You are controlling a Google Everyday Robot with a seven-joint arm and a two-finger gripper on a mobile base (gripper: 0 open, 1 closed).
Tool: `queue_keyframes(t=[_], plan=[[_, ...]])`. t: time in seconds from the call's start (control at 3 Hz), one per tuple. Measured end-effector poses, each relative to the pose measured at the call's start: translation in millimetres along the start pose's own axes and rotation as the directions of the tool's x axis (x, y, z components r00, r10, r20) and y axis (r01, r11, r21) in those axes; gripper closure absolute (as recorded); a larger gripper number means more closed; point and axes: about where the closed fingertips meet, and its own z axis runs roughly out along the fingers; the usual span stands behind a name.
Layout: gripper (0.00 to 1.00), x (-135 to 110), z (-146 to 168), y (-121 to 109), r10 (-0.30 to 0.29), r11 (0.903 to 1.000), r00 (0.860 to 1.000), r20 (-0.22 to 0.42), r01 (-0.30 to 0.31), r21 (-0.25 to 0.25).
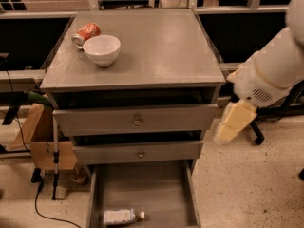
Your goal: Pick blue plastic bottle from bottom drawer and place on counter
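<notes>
Gripper [232,123] hung off to the right of the two upper drawers [135,120], roughly level with them. Couldn't tell if it was spread or closed. The blue plastic bottle [122,216] lay on its side in the bottom drawer [142,184], near the front, cap pointing right, well apart from the gripper. Both upper drawers were partway out and overhung the back of that drawer. On the counter [161,46], left rear area, sat a white bowl [101,49] with an orange-red can [86,33] tipped over just behind it.
</notes>
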Motion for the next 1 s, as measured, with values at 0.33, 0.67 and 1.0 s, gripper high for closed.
queue_keyframes(t=[0.33,0.67,1.0], plan=[[0.0,-1,83,28,0.043,0.9959,0.996,0.084,-0.036,-0.083],[0.0,-13,165,44,0.098,0.9857,0.979,0.181,-0.07,-0.153],[0.0,-21,176,29,0.11,0.9902,0.969,0.222,-0.087,-0.109]])
